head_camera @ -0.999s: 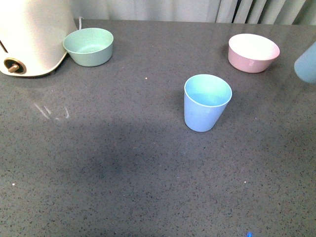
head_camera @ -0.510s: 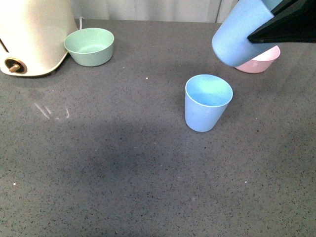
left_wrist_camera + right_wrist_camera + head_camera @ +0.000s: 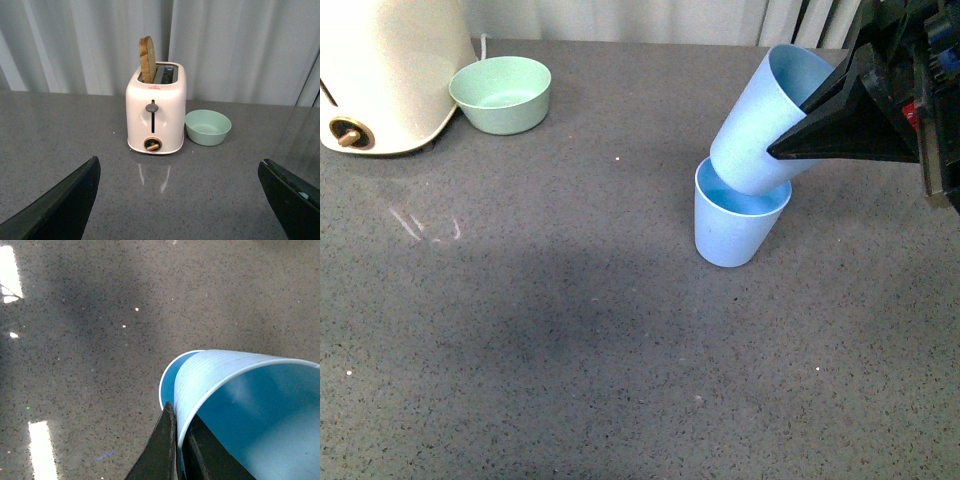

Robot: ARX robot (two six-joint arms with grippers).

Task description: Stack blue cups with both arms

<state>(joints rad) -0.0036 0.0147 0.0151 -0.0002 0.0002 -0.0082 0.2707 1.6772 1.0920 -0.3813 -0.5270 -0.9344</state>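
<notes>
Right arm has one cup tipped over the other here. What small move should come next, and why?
Probably rotate the wrist to bring the held cup upright before lowering it. The right gripper, jaws pinching its rim, has it tilted, with its base just at the mouth of the standing cup and not seated; pushing down at this angle might tip the standing cup.

Soft, even light fills all three views. On the grey speckled countertop (image 3: 520, 400) a broad diffuse shadow lies near centre, with faint glare streaks at the left. In the right wrist view blown-out white reflections mark it, and the tilted light blue plastic tumbler (image 3: 240, 405) shows a soft sheen inside. The black left gripper (image 3: 178, 161) looks underexposed and soft-edged.
</notes>
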